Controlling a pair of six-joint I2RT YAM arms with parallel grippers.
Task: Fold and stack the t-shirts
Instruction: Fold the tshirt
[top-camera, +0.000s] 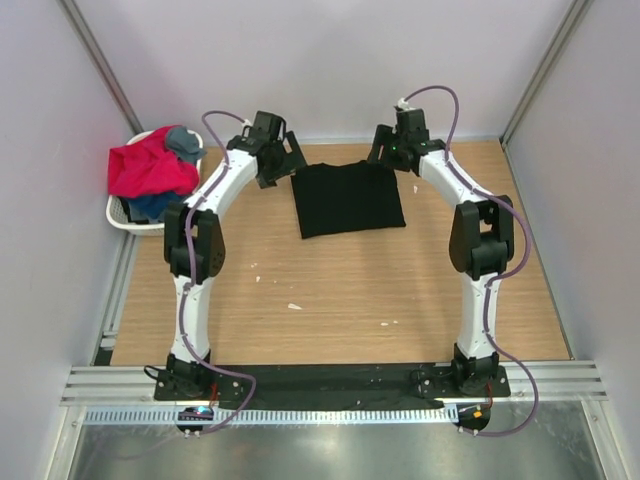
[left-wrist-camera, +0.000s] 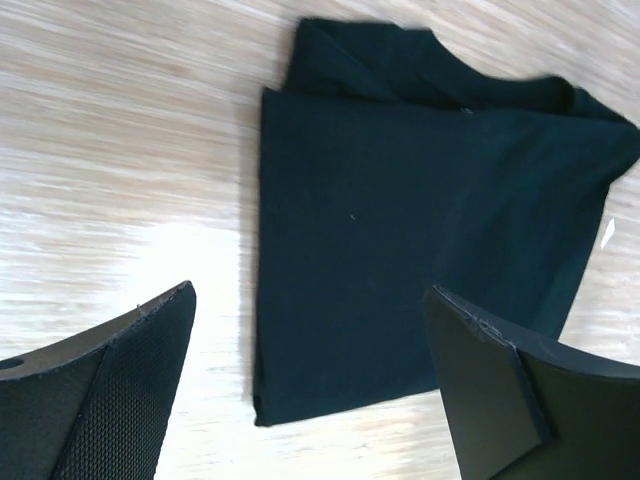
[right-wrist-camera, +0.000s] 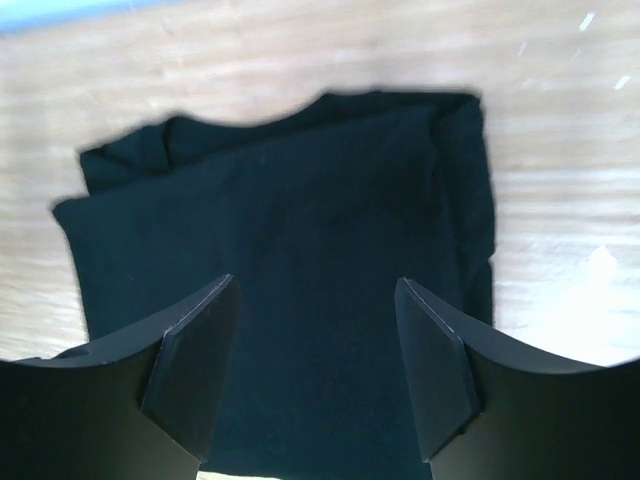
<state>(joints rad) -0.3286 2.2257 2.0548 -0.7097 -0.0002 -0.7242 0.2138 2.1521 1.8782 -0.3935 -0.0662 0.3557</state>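
Note:
A black t-shirt (top-camera: 345, 198) lies folded into a flat rectangle on the far middle of the wooden table. My left gripper (top-camera: 285, 160) hovers at its far left corner and is open, holding nothing. In the left wrist view the folded black t-shirt (left-wrist-camera: 400, 230) lies below the wide-apart jaws of the left gripper (left-wrist-camera: 310, 292). My right gripper (top-camera: 390, 150) hovers at the shirt's far right corner, also open. Its wrist view shows the right gripper (right-wrist-camera: 315, 282) empty above the black t-shirt (right-wrist-camera: 300, 230). A red-pink t-shirt (top-camera: 150, 168), a grey one (top-camera: 185, 140) and a blue one (top-camera: 155, 205) are piled in the basket.
The white plastic laundry basket (top-camera: 120, 222) stands on the table's far left corner, against the left wall. Pale walls close in the table on three sides. A metal rail (top-camera: 330, 380) with both arm bases runs along the near edge.

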